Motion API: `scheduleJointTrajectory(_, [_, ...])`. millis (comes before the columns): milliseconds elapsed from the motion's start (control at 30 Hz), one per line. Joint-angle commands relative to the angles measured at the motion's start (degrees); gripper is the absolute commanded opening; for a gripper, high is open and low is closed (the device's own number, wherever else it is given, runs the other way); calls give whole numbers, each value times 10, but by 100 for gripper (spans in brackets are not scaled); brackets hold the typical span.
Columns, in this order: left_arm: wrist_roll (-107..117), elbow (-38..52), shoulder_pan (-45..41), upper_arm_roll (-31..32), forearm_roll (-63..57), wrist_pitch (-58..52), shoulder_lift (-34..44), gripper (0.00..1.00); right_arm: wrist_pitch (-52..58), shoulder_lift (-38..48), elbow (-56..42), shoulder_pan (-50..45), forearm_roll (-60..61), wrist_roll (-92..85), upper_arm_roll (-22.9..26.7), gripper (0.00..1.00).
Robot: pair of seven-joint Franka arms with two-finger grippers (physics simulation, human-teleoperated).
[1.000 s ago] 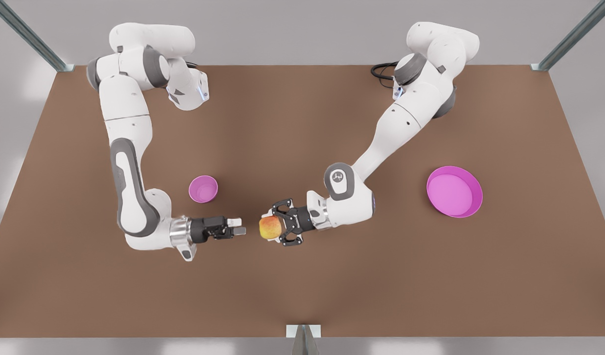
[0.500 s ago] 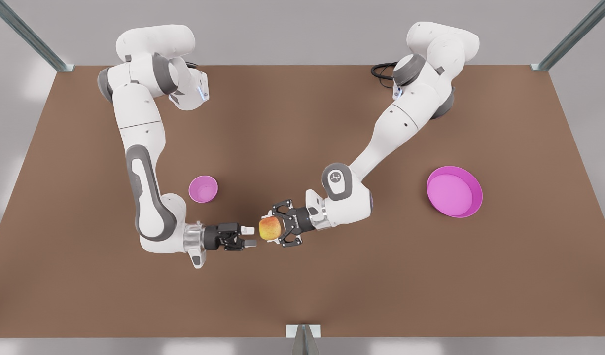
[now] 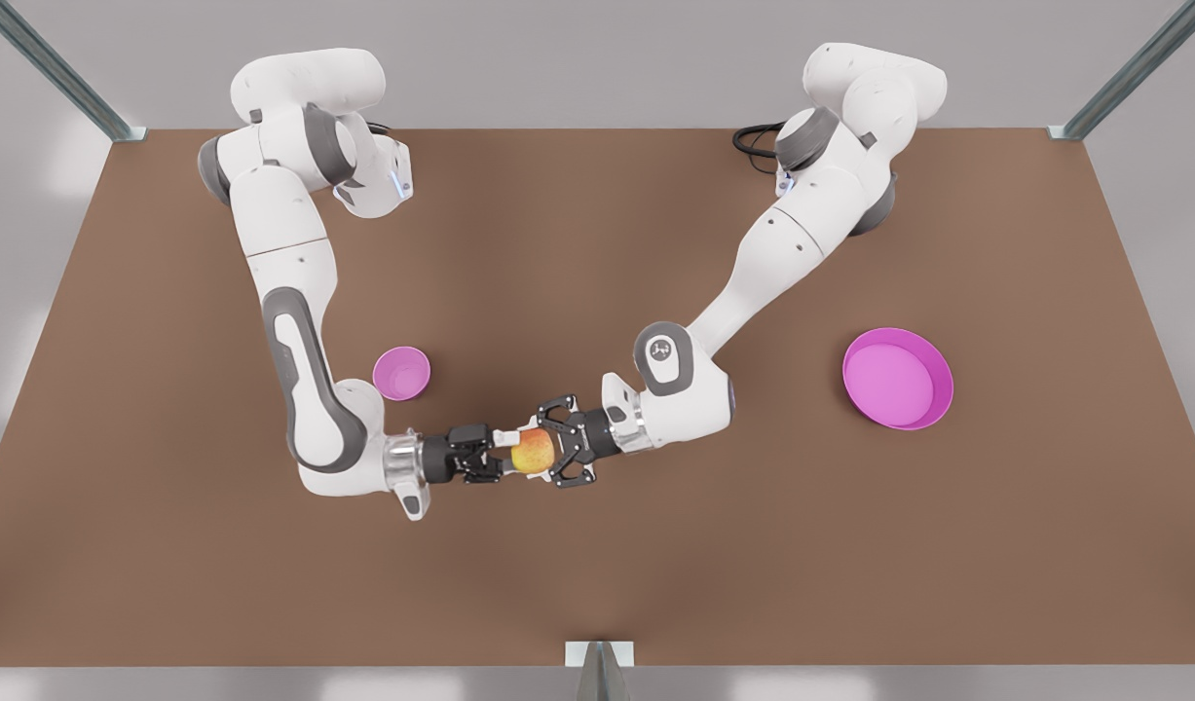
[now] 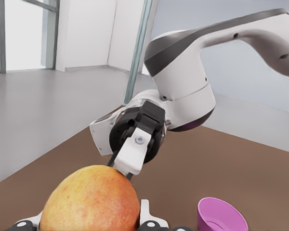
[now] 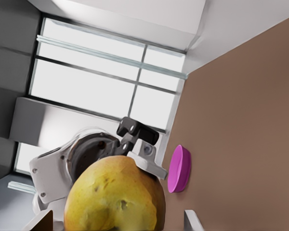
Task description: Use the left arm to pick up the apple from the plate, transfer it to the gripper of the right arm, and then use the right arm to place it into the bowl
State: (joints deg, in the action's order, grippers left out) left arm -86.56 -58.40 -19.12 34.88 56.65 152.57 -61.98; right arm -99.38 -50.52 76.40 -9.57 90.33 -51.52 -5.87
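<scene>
The left gripper [image 3: 556,453] clenches the apple [image 3: 531,453], offering it sideways. At its nine o'clock, the right gripper [image 3: 495,453] straddles it, fingers spread, ready to take it for the bowl [image 3: 401,373].

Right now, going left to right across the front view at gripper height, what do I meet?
Small pink-violet bowl → right arm's black pale-tipped gripper, fingers open around the fruit → red-and-yellow apple → left arm's black linkage gripper, shut on the apple → wide magenta plate.

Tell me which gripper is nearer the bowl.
Right. The right gripper sits just toward the front view's right of the bowl, fingers open around the apple. The left gripper, holding the apple, is farther.
</scene>
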Motion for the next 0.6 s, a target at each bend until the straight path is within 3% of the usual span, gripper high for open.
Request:
scheduleJointTrajectory(0, [-27, 0, 0, 0, 0, 1, 1, 70, 1, 2, 0, -1, -1, 21, -1, 100])
scheduleJointTrajectory(567, [-27, 0, -10, 0, 5, 12, -1, 70, -11, 10, 15, -7, -1, 77, -22, 100])
